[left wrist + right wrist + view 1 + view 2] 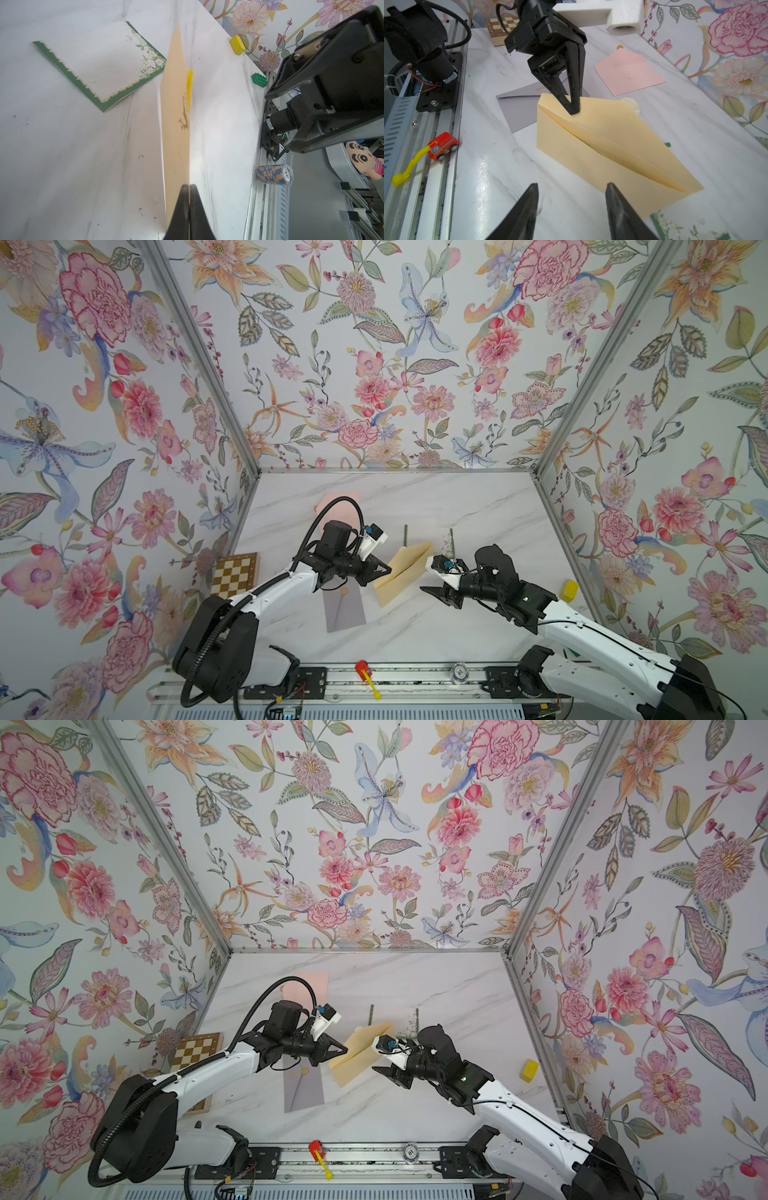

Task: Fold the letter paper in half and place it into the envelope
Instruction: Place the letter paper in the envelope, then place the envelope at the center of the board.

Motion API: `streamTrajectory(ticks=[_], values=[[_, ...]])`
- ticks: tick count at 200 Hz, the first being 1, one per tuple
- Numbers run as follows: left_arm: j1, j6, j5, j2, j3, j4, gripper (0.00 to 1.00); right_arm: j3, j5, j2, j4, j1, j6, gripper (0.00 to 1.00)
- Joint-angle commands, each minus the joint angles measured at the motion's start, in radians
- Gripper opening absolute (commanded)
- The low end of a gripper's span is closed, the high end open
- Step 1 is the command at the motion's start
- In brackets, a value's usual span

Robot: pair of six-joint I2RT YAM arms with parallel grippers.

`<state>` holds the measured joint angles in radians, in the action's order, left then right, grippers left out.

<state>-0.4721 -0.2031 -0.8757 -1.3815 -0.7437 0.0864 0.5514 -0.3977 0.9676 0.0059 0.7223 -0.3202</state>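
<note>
The left tool [574, 108] grips the pale-yellow paper envelope [602, 149] by its flap corner, the right tool [572, 185] stands part-open and empty, and the green-bordered floral letter paper [99, 62] lies flat on the desk [62, 166] just beside the envelope, already folded, so opening the envelope appears to come next.

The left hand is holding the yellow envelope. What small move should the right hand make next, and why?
Probably move the right hand toward the yellow envelope and grasp its edge, to help hold it open. That hand is open and empty, the paper lies flat beside the yellow envelope, and the left hand is shut on that envelope.
</note>
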Motion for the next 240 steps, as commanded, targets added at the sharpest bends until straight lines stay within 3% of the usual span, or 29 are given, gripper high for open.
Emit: streamTrajectory(ticks=[1, 32, 74, 186, 240], values=[[0.012, 0.001, 0.017, -0.037, 0.005, 0.002, 0.0, -0.057, 0.001, 0.017, 0.168, -0.027, 0.177, 0.53], [0.013, 0.01, 0.018, -0.069, 0.012, 0.005, 0.0, -0.1, 0.009, 0.061, 0.272, -0.059, 0.246, 0.52], [0.016, 0.013, 0.046, -0.083, 0.012, 0.015, 0.0, -0.069, 0.036, 0.178, 0.26, -0.103, 0.295, 0.49], [0.02, 0.016, 0.112, -0.234, 0.022, 0.016, 0.0, -0.05, 0.021, 0.533, 0.429, -0.116, 0.484, 0.13], [0.021, 0.013, 0.163, -0.255, 0.024, 0.025, 0.08, -0.077, 0.012, 0.559, 0.403, -0.105, 0.53, 0.07]])
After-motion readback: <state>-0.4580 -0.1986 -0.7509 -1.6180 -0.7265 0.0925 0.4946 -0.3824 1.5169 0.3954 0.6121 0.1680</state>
